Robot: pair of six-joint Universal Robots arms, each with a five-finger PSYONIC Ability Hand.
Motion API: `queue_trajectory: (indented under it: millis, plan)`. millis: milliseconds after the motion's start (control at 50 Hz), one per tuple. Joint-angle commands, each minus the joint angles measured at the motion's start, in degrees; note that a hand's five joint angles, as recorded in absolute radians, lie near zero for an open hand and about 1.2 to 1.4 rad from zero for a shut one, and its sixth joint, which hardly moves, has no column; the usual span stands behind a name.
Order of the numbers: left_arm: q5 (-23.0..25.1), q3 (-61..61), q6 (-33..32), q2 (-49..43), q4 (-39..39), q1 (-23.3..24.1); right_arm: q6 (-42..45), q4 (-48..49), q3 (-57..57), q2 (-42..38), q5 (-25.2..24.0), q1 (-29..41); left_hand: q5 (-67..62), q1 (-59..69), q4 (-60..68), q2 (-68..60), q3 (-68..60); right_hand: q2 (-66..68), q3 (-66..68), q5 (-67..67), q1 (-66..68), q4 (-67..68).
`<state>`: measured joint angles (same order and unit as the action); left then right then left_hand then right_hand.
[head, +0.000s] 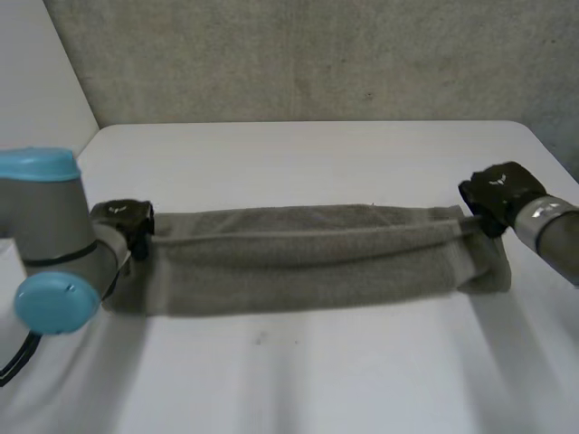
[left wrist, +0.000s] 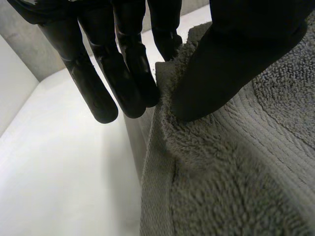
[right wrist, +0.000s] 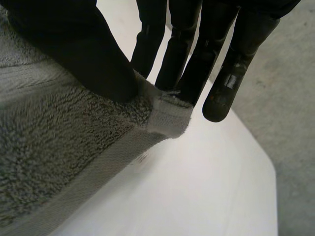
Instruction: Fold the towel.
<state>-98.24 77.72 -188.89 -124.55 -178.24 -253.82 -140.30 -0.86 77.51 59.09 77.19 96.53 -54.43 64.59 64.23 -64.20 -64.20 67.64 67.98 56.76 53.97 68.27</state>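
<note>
Grey towel [head: 308, 258] folded into a long band, lying side to side across the white tabletop [head: 298, 380]. Left hand [head: 127, 221] at the far left corner, clamped on the edge there: thumb [left wrist: 231, 59] pressed onto the pile, straight fingers [left wrist: 123, 73] against the other side of the hem. Right hand [head: 498, 194] at the far right corner, clamped likewise, thumb [right wrist: 83, 54] on top, fingers [right wrist: 192, 64] behind the hem. Right corner lifted a little off the tabletop.
</note>
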Motion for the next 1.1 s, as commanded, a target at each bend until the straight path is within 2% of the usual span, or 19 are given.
queue_trajectory:
  millis: [20,220,240,260,280,300,320,340,360,420,540,640,680,700,740,800,900,1020,1100]
  plan:
    - [-0.2,-15.6,-0.1,-10.7,0.0,0.0,0.5,7.2,-8.7,-9.9,0.9,2.5,-9.0,8.9,9.2,-9.3,-9.3,12.4,12.0,13.2,26.0,11.7]
    - [0.3,-27.5,-1.0,-19.7,-0.3,0.2,0.6,12.6,-18.1,-20.9,3.2,3.9,-8.2,8.0,8.4,-8.4,-8.4,12.4,12.0,13.2,26.0,11.7]
    - [0.4,-28.4,-1.2,-20.6,-0.7,0.3,0.6,12.7,-19.2,-22.1,3.7,4.0,-1.0,0.9,1.2,-1.3,-1.3,12.4,12.0,13.2,26.0,11.7]
    - [0.4,-28.4,-1.2,-20.7,-0.7,0.3,0.6,12.7,-19.2,-22.1,3.7,4.0,-1.0,0.8,1.2,-1.2,-1.2,12.4,12.0,13.2,26.0,11.7]
    - [0.5,-28.6,-1.2,-21.3,-1.6,0.4,0.6,12.8,-20.4,-23.2,4.4,4.2,19.7,-19.9,-19.5,19.5,19.5,8.9,8.6,9.8,22.6,8.3]
    - [0.7,-28.4,-1.2,-21.6,-3.2,0.7,0.6,12.7,-21.0,-24.0,5.3,4.2,50.0,-50.2,-49.8,49.8,49.8,-24.1,-24.4,-23.2,-10.4,-24.7]
    - [0.7,-28.4,-1.2,-21.6,-3.2,0.7,0.6,12.7,-21.1,-24.2,6.1,4.3,50.3,-50.5,-50.1,50.1,50.1,-45.1,-45.4,-44.2,-31.4,-45.7]
    - [0.9,-28.2,-1.3,-21.7,-5.0,1.1,0.6,12.7,-21.1,-24.2,6.1,4.3,53.0,-53.2,-52.8,52.8,52.8,-45.3,-45.6,-44.4,-31.6,-45.9]
    - [1.2,-28.0,-1.3,-21.5,-6.7,1.7,0.6,12.7,-21.0,-24.1,7.4,4.5,54.4,-54.6,-54.2,54.2,54.2,-54.1,-54.4,-53.2,-40.4,-54.7]
    - [2.2,-27.2,-1.4,-20.7,-8.9,2.7,0.0,12.6,-20.6,-22.5,10.3,5.6,54.4,-54.6,-54.2,54.2,54.2,-57.5,-57.9,-56.7,-43.9,-58.2]
    - [2.9,-24.6,-1.2,-16.3,-9.5,2.8,-3.6,12.5,-16.3,-15.6,11.7,5.4,54.4,-54.6,-54.2,54.2,54.2,-57.6,-58.0,-56.8,-44.0,-58.3]
    - [2.8,-19.5,-0.9,-10.5,-9.3,2.8,-13.5,12.0,-7.8,-4.1,8.6,5.0,54.4,-54.6,-54.2,54.2,54.2,-57.2,-57.6,-56.3,-43.6,-57.9]
    - [2.8,-13.4,-0.5,-4.9,-9.3,2.8,-15.3,11.8,-6.1,-1.8,7.5,4.8,54.4,-54.6,-54.2,54.2,54.2,-56.7,-57.1,-55.8,-43.0,-57.4]
    - [2.8,-13.4,-0.5,-4.8,-9.3,2.8,-15.4,11.8,-6.1,-1.8,7.5,4.8,54.4,-54.6,-54.2,54.2,54.2,-56.7,-57.1,-55.8,-43.0,-57.3]
    - [2.8,-6.1,-0.3,1.2,-9.4,2.8,-17.4,9.9,-1.3,2.4,5.1,2.9,54.4,-54.6,-54.2,54.2,54.2,-54.5,-54.9,-53.7,-40.9,-55.2]
    - [2.7,-2.3,-0.3,4.4,-9.6,2.8,-17.6,6.7,2.8,5.6,3.0,0.1,54.4,-54.6,-54.2,54.2,54.2,-52.0,-52.4,-51.1,-38.3,-52.7]
    - [2.7,10.1,3.1,14.1,-10.0,2.5,-17.6,1.1,7.3,7.4,0.2,-2.0,54.4,-54.6,-54.2,54.2,54.2,-45.3,-45.6,-44.4,-31.6,-45.9]
    - [2.7,17.8,7.8,17.4,-12.6,2.3,-17.3,0.0,12.0,7.3,-1.4,-4.6,54.4,-54.6,-54.2,54.2,54.2,-40.4,-40.8,-39.5,-26.7,-41.0]
    - [2.6,19.7,8.6,17.4,-14.3,2.4,-17.1,1.1,12.7,6.2,-1.9,-4.9,54.4,-54.6,-54.2,54.2,54.2,-37.2,-37.5,-36.3,-23.5,-37.8]
